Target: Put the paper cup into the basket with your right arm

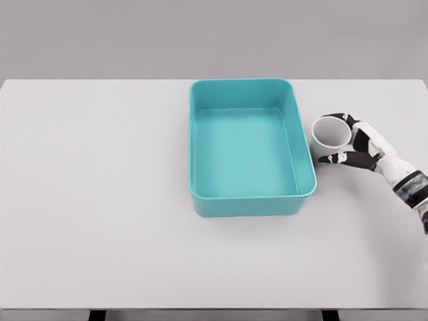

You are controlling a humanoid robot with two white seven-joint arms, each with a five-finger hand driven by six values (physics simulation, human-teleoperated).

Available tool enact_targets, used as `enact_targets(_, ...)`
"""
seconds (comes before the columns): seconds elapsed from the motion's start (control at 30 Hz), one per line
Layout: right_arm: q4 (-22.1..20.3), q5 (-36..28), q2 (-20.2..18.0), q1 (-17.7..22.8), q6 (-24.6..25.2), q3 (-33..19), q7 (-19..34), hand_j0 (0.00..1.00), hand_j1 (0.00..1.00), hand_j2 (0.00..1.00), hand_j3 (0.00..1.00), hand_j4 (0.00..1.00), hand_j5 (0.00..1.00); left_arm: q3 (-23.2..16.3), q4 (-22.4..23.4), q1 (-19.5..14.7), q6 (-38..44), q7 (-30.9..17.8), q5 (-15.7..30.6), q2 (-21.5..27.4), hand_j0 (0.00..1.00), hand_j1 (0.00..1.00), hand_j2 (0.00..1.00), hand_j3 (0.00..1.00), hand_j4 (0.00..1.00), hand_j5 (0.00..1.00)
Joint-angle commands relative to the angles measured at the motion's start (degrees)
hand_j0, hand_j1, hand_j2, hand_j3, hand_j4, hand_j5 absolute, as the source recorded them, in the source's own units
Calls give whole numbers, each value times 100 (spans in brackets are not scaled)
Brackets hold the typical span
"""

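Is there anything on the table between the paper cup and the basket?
No. In the head view the paper cup, held by the right robot hand, sits right beside the basket, nothing between.

A white table is shown spanning the whole width of the view, extending far to the left of the hand and beneath it. A plain grey wall is seen beyond the table's far edge, above the hand.

White right arm, dark wrist band, white-and-black five-finger hand
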Motion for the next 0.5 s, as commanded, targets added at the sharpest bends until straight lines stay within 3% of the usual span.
enact_targets(0.0, -111, -40, -25, 0, 2, -10, 0, 54, 54, 54, 54, 54, 54, -8, 1, 0, 0, -1, 1, 0, 100, 100, 100, 100, 100, 100)
enact_targets(0.47, -938, -31, -60, 70, -7, -441, 0, 53, 53, 53, 53, 53, 53, 1, 1, 0, 0, -1, 1, 0, 100, 100, 100, 100, 100, 100)
